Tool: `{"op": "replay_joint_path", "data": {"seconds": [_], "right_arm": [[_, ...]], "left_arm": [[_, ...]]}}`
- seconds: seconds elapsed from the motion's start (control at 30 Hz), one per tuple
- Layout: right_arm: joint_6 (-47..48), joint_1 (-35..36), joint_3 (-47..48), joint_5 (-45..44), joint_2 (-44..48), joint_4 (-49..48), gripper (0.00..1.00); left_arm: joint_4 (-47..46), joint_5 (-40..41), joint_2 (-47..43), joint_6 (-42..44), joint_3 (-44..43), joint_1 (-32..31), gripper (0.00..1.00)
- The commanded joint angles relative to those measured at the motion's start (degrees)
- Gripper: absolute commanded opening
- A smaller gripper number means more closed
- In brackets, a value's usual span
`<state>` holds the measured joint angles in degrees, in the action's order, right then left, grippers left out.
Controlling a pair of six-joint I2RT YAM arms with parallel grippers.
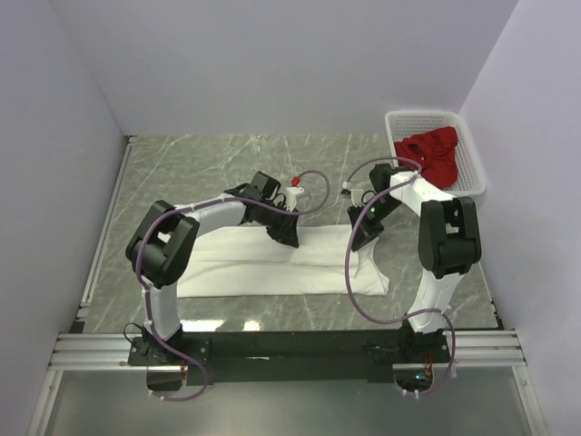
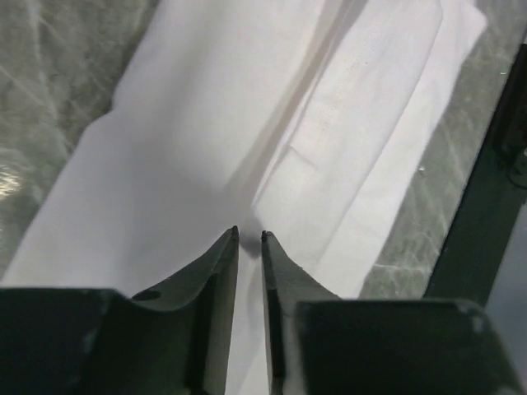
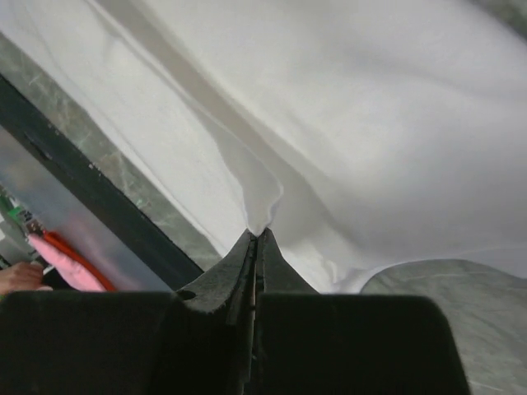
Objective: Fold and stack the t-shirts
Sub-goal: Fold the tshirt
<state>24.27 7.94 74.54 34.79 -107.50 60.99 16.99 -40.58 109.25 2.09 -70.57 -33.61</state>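
Observation:
The white t-shirt (image 1: 272,268) lies on the table as a long folded band, running left to right in front of both arms. My left gripper (image 1: 290,238) (image 2: 249,234) hovers just over its upper edge near the middle. Its jaws stand a narrow gap apart, with only cloth (image 2: 189,123) showing beneath them. My right gripper (image 1: 361,241) (image 3: 257,234) is shut on a small pinched peak of the white t-shirt (image 3: 370,107) near its right end. The red t-shirt (image 1: 434,154) sits crumpled in the basket.
The white slotted basket (image 1: 472,173) stands at the back right corner against the wall. The grey marble table (image 1: 209,163) is walled on three sides. A black rail (image 1: 290,345) runs along its near edge. Purple cables loop over both arms.

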Motion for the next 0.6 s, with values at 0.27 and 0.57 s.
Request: {"op": "replay_joint_path", "data": {"seconds": [0.27, 0.57], "right_arm": [[-3.4, -0.3, 2.4, -13.8, 7.3, -1.1, 0.22], [-4.5, 7.1, -6.2, -20.1, 13.8, -1.0, 0.18]], "left_arm": [[2.5, 4.5, -11.1, 4.2, 1.9, 5.0, 0.41], [11.5, 5.9, -22.3, 21.1, 11.3, 8.8, 0.35]]}}
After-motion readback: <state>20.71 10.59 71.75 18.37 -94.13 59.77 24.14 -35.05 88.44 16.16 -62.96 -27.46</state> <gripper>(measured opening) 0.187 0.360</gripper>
